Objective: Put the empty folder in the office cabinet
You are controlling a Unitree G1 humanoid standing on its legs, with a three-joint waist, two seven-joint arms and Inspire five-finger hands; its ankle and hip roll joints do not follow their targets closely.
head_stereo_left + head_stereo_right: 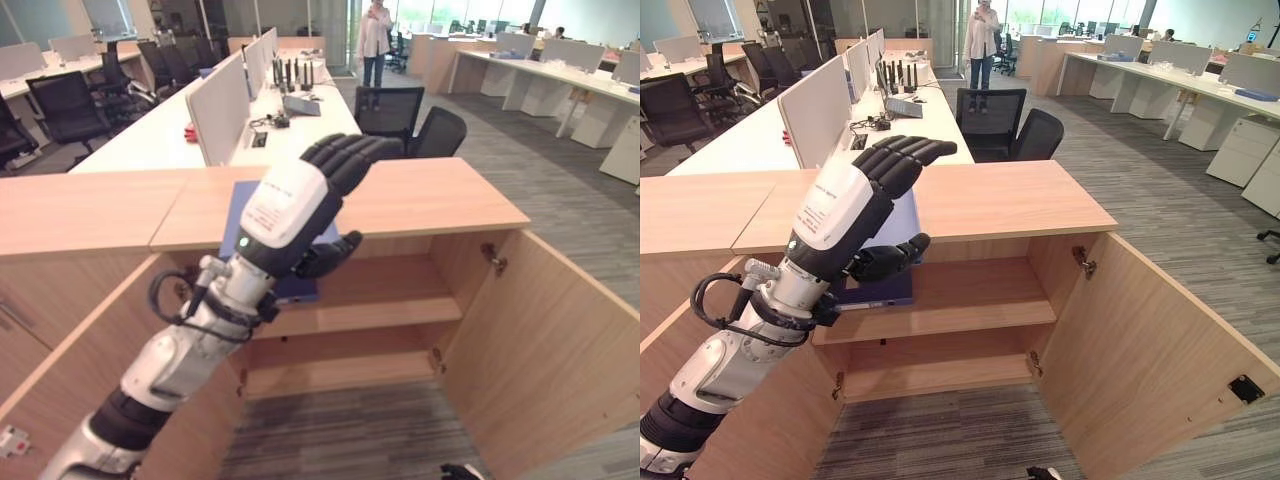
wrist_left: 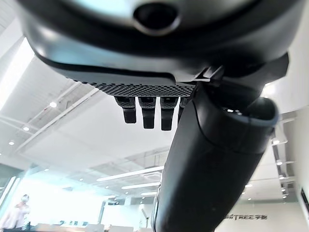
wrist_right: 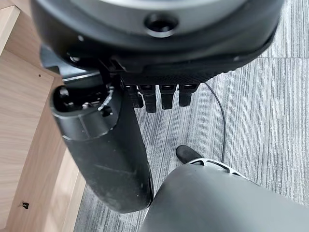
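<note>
- left hand (image 1: 300, 205) raised before open cabinet (image 1: 970, 300), fingers (image 1: 345, 155) straight, close together, holding nothing
- blue folder (image 1: 885, 290) lies on upper shelf, looks placed
- right hand (image 3: 159, 94) hangs over floor, fingers relaxed

The office cabinet (image 1: 970, 205) stands open ahead, its right door (image 1: 1140, 350) swung out toward us. The folder (image 1: 895, 260) rests on the upper shelf (image 1: 970, 305), at its left end, behind the raised left hand (image 1: 855, 205). Desks (image 1: 760, 135) and chairs (image 1: 1015, 125) lie beyond the cabinet; a person (image 1: 982, 40) stands farther back.
</note>
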